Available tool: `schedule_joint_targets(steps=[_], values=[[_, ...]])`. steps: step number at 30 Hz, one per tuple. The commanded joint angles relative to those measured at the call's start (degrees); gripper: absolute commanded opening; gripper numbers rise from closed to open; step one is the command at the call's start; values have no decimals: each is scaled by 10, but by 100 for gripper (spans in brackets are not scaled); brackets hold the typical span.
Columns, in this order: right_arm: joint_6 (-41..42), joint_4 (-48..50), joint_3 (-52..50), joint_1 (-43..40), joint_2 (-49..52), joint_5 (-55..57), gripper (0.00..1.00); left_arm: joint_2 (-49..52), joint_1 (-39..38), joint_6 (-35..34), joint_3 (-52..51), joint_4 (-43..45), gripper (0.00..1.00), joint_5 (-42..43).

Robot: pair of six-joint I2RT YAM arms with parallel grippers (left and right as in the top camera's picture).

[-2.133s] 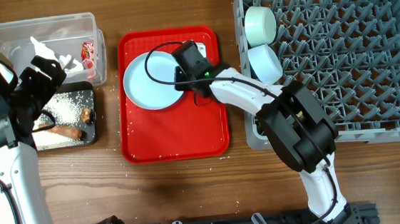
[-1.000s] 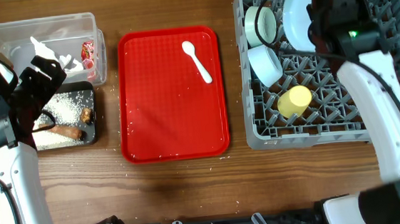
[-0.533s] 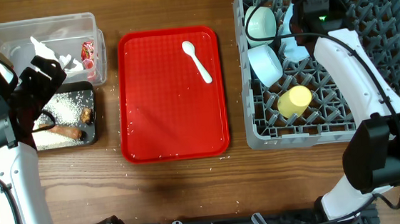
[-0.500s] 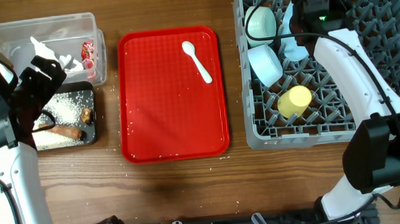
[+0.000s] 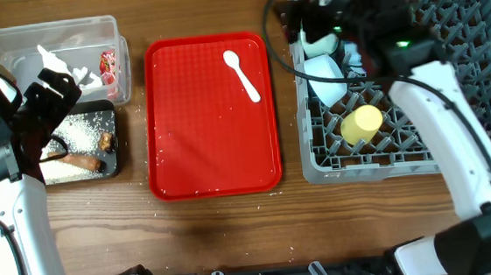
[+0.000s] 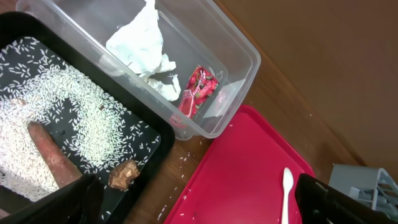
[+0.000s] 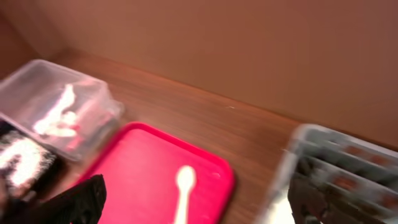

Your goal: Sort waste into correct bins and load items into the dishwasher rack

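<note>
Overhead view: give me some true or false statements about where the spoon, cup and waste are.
The white spoon lies on the red tray. True.
The yellow cup stands on the red tray. False: it is in the dishwasher rack.
The red snack wrapper is in the black tray. False: it lies in the clear tub.
The brown stick lies in the black tray among white crumbs. True.

White spoon (image 5: 242, 74) on red tray (image 5: 213, 154)
</note>
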Motion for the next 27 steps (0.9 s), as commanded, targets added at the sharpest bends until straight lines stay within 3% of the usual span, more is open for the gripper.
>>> schedule_joint_targets(steps=[1, 5, 11, 15, 21, 27], values=[[55, 50, -2, 79, 89, 109, 94, 0, -1, 9, 6, 2, 100, 7], [59, 119, 1, 143, 187, 182, 93, 0, -1, 9, 6, 2, 100, 7], [79, 153, 32, 151, 315, 179, 91, 0, -1, 9, 6, 2, 100, 7], [23, 162, 32, 149, 340, 185, 91, 0, -1, 9, 6, 2, 100, 7], [35, 189, 32, 125, 375, 170, 91, 0, -1, 9, 6, 2, 100, 7], [59, 211, 32, 118, 393, 168, 73, 0, -1, 9, 6, 2, 100, 7]])
